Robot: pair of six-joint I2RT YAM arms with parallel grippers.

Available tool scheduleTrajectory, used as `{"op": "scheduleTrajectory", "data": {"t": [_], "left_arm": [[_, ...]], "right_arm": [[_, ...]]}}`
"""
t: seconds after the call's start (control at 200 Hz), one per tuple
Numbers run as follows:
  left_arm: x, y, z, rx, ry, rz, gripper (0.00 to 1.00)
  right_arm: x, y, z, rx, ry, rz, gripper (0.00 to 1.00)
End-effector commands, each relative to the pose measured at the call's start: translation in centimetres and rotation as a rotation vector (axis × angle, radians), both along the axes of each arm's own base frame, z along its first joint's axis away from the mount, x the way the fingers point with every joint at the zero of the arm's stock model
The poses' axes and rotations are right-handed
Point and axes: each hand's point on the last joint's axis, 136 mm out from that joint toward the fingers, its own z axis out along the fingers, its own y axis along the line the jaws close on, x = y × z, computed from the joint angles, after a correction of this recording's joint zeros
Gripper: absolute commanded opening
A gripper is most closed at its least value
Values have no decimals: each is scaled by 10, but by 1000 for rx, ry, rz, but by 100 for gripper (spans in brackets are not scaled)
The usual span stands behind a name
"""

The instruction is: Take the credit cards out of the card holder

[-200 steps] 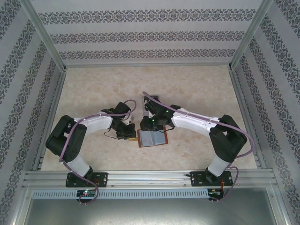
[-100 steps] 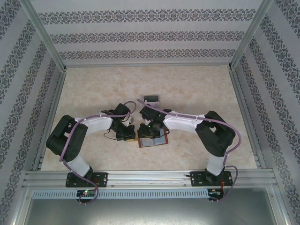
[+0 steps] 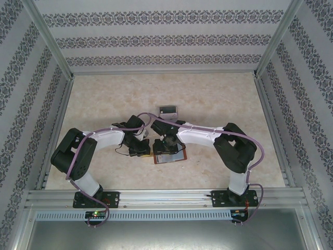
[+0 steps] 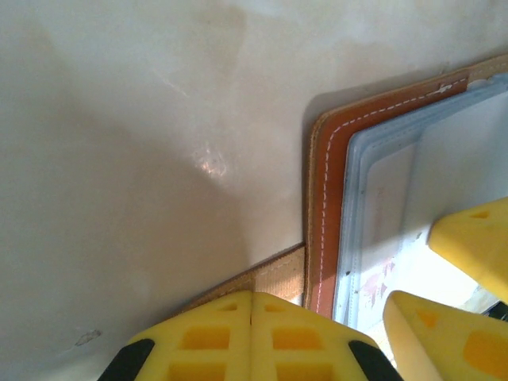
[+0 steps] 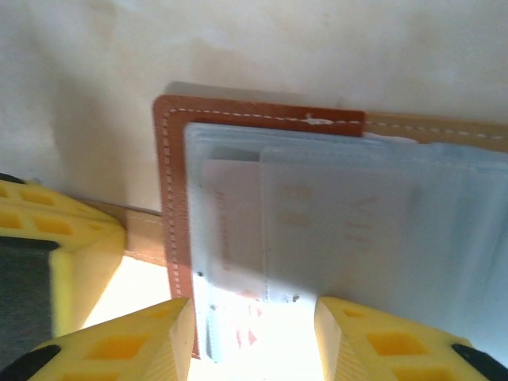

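Card holder [image 5: 171,198] lay open flat on the table [image 4: 119,159], directly under both tools. Left tool [image 4: 252,333] was shut, tips down on the strap [image 4: 274,278] beside the leather edge; pinching or just pressing, couldn't tell. Right tool [image 5: 254,341] was part open, holding nothing, jaws standing either side of the near edge of the clear pockets [image 5: 444,238]. One pale card [image 5: 234,230] sat inside the top pocket, just ahead of the right tool. Handling guess: the card is thin, stiff, light and slick, the pocket is soft film and the holder slides easily, so pin the holder and pinch the card's exposed edge. Count: one holder, two tools, one card clearly in a pocket, any deeper ones uncountable. One small rectangle [image 3: 168,110] lay well beyond both tools, probably a box.
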Motion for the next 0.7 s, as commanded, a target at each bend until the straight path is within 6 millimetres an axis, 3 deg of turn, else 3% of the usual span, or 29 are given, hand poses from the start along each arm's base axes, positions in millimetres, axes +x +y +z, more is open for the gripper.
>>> {"op": "scheduleTrajectory", "data": {"t": [0.0, 0.395, 0.694], "left_arm": [[-8, 4, -8, 26, -1, -13, 5], [-8, 5, -8, 31, 3, -15, 5], [-6, 7, -3, 47, -5, -12, 5]], "right_arm": [[-4, -31, -12, -182, -6, 19, 47], [2, -53, 4, -377, -82, 58, 53], [6, -65, 15, -412, -111, 59, 52]]}}
